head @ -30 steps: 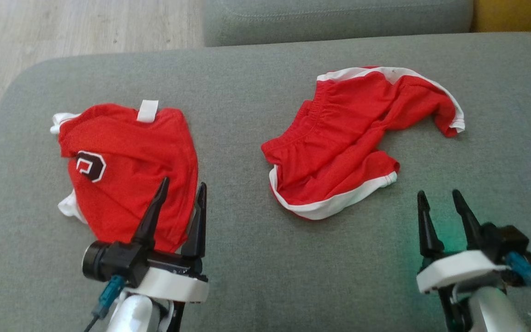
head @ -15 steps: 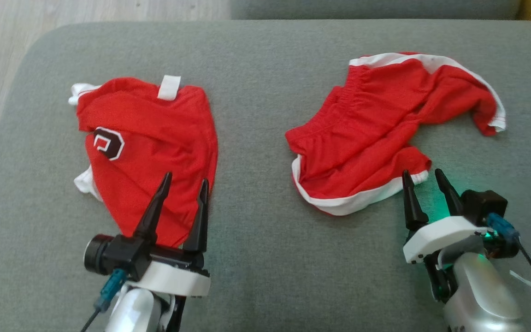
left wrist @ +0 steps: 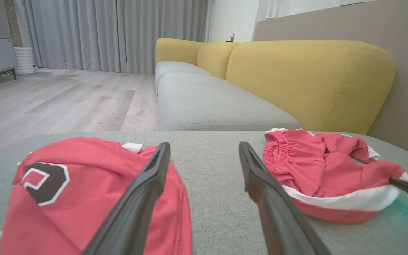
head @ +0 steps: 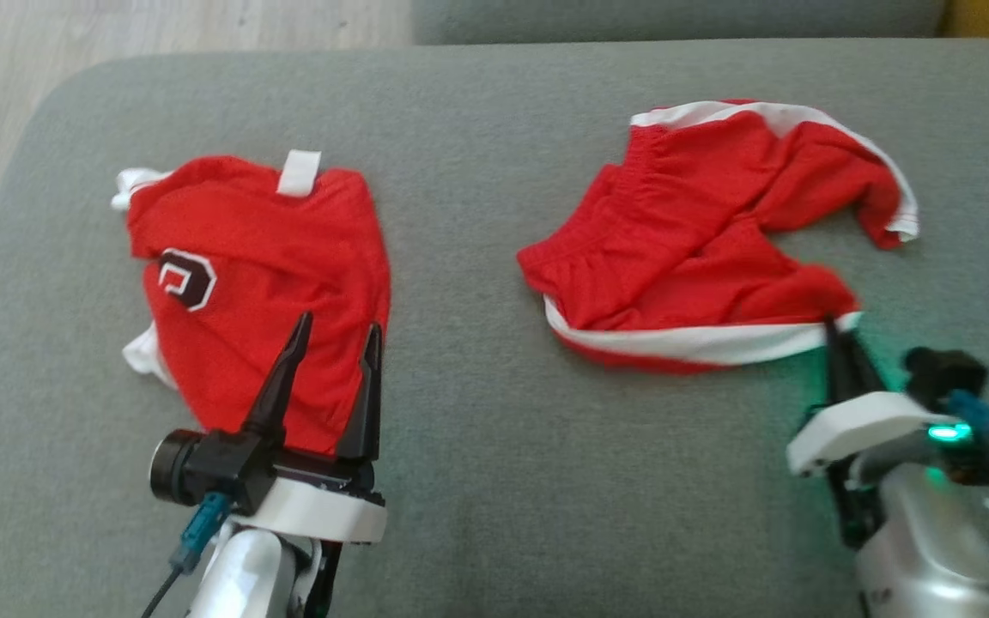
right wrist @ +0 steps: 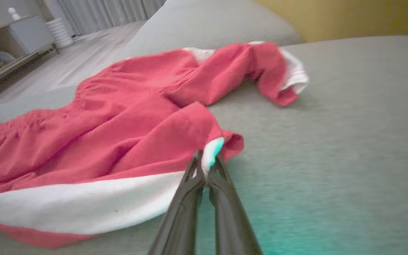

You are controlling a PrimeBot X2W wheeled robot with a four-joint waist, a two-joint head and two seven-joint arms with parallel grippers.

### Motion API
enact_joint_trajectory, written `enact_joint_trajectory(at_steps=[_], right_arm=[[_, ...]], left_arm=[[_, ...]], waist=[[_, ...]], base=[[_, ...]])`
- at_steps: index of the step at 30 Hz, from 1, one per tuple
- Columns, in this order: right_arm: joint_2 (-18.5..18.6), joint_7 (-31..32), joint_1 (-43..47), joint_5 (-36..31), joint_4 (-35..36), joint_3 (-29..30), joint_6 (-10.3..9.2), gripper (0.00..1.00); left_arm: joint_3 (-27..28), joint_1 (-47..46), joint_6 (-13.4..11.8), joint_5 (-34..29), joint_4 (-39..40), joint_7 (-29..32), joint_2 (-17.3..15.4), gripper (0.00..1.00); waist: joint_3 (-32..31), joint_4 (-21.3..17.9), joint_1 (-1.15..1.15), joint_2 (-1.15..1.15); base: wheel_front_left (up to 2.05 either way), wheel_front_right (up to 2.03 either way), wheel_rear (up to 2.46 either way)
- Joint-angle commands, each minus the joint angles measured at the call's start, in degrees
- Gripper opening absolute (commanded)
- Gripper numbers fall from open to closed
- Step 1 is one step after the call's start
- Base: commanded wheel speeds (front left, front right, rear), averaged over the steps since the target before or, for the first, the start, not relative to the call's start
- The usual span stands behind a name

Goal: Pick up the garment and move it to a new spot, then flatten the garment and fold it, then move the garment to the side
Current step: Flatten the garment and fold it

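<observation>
Red mesh cloth with white trim, the red shorts lie crumpled on the right half of the grey cushion, nearer its far edge than its near one, with one leg twisted off toward the right edge. The right gripper comes in from the near right corner. Its fingers are pinched tight on the near right corner of the shorts, just where the white hem band ends. The right wrist view shows a small fold of that hem squeezed between the tips. A corner seems a sensible place to take hold: it offers a firm edge, and lifting from there should let the rest of the cloth hang free for the carry to a new spot. That first step looks barely begun, since the bulk of the shorts rests on the cushion. The left gripper hovers at the near edge of a second garment, a red jersey with a dark badge, lying by the cushion's left edge. Its fingers stand wide apart and hold nothing, probably kept ready to help with the spreading.
</observation>
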State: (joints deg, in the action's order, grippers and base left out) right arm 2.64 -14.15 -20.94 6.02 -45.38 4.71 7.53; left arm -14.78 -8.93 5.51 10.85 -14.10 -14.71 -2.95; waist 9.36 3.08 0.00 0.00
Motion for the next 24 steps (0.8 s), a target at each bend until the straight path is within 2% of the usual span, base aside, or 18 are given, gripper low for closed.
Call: enact_joint_trajectory(at_steps=[1,11,16,17,18,24], right_arm=[[0.2,-0.8,-0.8,-1.5,2.3,1.2,-0.04,0.0],[0.2,1.8,0.6,-13.0,10.8,19.9,-0.04,0.0],[0.2,4.8,1.0,-15.8,12.0,24.9,-0.04,0.0],[0.2,4.8,1.0,-16.4,12.2,25.5,-0.04,0.36],[0.2,4.5,1.0,-16.8,12.3,25.7,-0.04,1.0],[0.2,0.9,1.0,-15.9,13.7,21.7,-0.04,1.0]], left_arm=[[2.1,-1.1,-0.3,-0.1,1.9,-0.3,0.1,1.0],[1.8,-0.6,-0.7,0.2,2.5,-0.3,0.1,1.0],[1.6,-0.4,-0.7,0.3,2.5,-0.3,0.1,1.0],[1.6,-0.4,-0.6,0.3,2.5,-0.3,0.1,1.0],[1.6,-0.3,-0.6,0.3,2.4,-0.3,0.1,1.0],[1.6,0.0,-0.5,0.2,2.2,-0.3,0.1,1.0]], waist=[[-0.9,-1.3,0.0,0.0],[-2.2,-3.9,0.0,0.0],[-2.3,-3.9,0.0,0.0],[-2.4,-3.8,0.0,0.0],[-2.4,-3.8,0.0,0.0],[-2.9,-3.6,0.0,0.0]], base=[[0.0,0.0,0.0],[0.0,0.0,0.0],[0.0,0.0,0.0],[0.0,0.0,0.0],[0.0,0.0,0.0],[0.0,0.0,0.0]])
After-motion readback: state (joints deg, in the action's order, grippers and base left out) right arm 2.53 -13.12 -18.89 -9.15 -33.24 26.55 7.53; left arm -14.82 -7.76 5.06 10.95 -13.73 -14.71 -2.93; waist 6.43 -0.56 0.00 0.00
